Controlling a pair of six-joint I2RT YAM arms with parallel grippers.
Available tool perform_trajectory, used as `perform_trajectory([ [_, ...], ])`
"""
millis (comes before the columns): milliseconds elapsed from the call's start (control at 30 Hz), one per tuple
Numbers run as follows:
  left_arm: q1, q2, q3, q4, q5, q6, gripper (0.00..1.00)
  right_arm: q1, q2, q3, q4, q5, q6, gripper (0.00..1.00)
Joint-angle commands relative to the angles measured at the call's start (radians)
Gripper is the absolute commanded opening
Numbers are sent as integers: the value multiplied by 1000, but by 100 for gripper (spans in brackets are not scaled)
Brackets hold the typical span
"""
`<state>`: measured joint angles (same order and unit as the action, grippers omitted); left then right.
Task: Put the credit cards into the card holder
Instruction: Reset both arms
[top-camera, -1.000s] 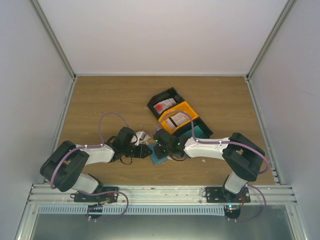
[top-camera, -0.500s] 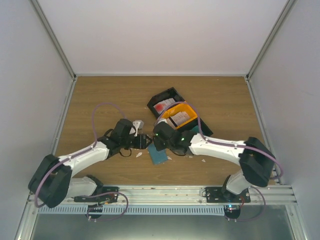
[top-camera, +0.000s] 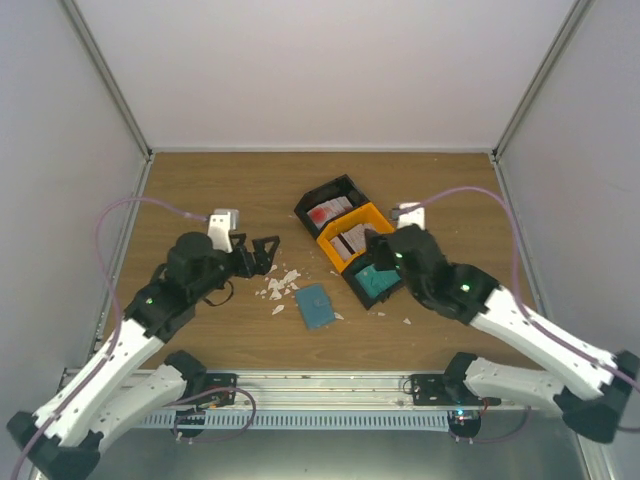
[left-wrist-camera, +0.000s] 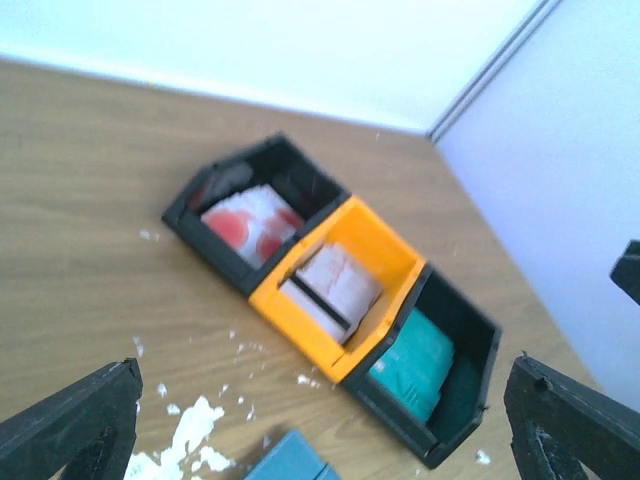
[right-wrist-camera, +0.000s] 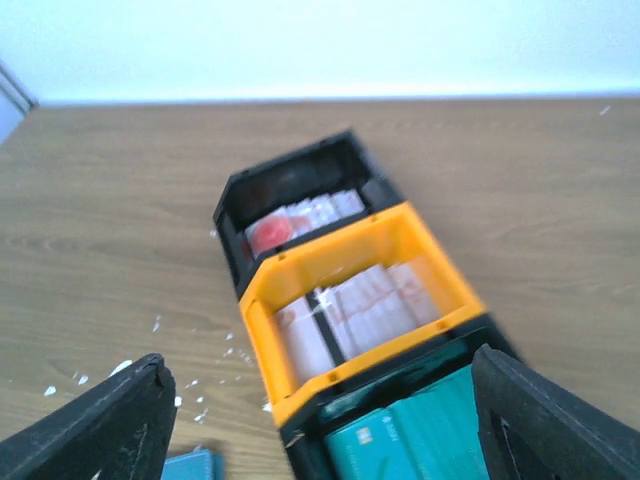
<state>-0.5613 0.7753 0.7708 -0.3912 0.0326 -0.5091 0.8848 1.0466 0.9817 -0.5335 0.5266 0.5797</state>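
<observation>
The blue-teal card holder (top-camera: 315, 305) lies flat and folded on the wooden table, with neither gripper touching it. Its corner shows at the bottom of the left wrist view (left-wrist-camera: 290, 463) and of the right wrist view (right-wrist-camera: 190, 466). Credit cards sit in three joined trays: red-and-white ones (left-wrist-camera: 250, 216) in the far black tray, whitish ones (right-wrist-camera: 360, 308) in the orange tray, teal ones (right-wrist-camera: 425, 440) in the near black tray. My left gripper (top-camera: 263, 252) hangs open, raised to the left of the holder. My right gripper (top-camera: 377, 246) is open above the trays.
The row of trays (top-camera: 372, 217) runs diagonally across the middle of the table. Torn white scraps (top-camera: 275, 285) are scattered left of the card holder, and a few more lie near the teal tray. The enclosure's walls stand on three sides.
Both grippers were low and close together at the card holder. They have opened, risen and drawn apart, the left one leftwards, the right one over the trays. The holder stays on the table.
</observation>
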Motion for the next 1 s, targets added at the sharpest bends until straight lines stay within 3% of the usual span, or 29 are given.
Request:
perform_trajectory([
  [0, 1, -98, 60, -93, -86, 17, 99, -6, -180, 21, -104, 141, -47, 84],
  [133, 1, -200, 69, -121, -108, 75, 99, -6, -345, 27, -170, 179, -42, 99],
  [500, 1, -359, 116, -205, -237, 126, 99, -6, -587, 34, -349, 255, 39, 100],
  [967, 1, -412, 130, -229, -262, 147, 99, -6, -576, 22, -353, 286, 55, 100],
])
